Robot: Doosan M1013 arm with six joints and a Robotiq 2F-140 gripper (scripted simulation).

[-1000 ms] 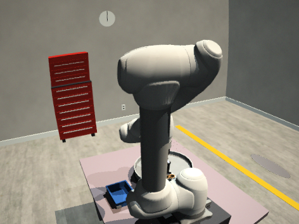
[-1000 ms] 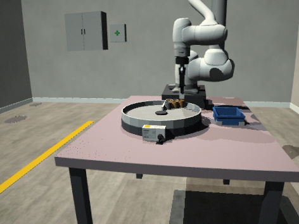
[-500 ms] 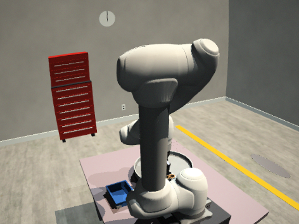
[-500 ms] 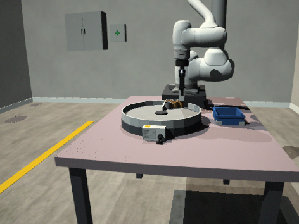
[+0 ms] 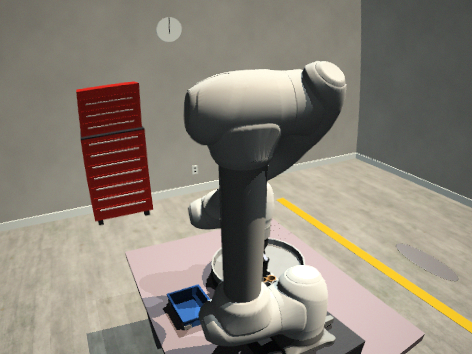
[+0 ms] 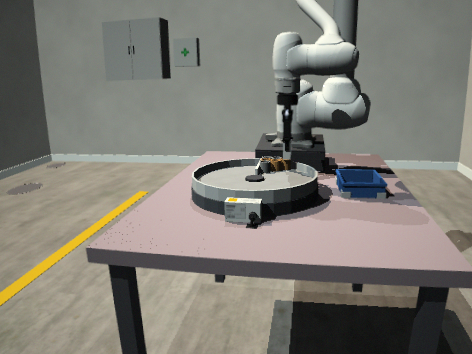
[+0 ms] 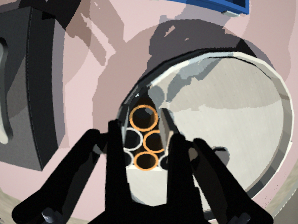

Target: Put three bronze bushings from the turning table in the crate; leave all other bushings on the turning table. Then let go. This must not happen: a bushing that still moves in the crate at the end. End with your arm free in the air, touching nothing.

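Observation:
The round grey turning table stands on the pink table; it also shows in the wrist view. A tight cluster of bushings sits at its rim on the arm's side. In the wrist view I see three bronze bushings, a silvery one and dark ones. My gripper hangs straight above this cluster, fingers a little apart and holding nothing. The blue crate stands beside the turning table and looks empty.
A pale block lies next to the bushings. A black hub marks the table's centre and a control box sits on its front. The arm's dark base stands behind. In the top view the arm hides most of the table.

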